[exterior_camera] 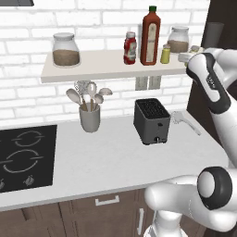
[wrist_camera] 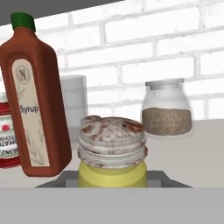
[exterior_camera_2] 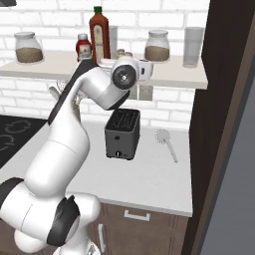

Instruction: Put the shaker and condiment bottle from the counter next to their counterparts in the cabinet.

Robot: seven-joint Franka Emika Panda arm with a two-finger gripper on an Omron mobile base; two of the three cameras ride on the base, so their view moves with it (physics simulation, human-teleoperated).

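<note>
shaker [wrist_camera: 112, 173] base, fingertips cut off below

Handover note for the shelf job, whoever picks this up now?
Gripper: shut on the shaker, at shelf height; whether it rests on the board I cannot tell.
Condiment bottle: on the cabinet shelf, beside the tall syrup bottle. Done.
Twin shaker: on the shelf, right of the syrup bottle.
Left: set the held shaker down beside its twin, open, back out.
</note>
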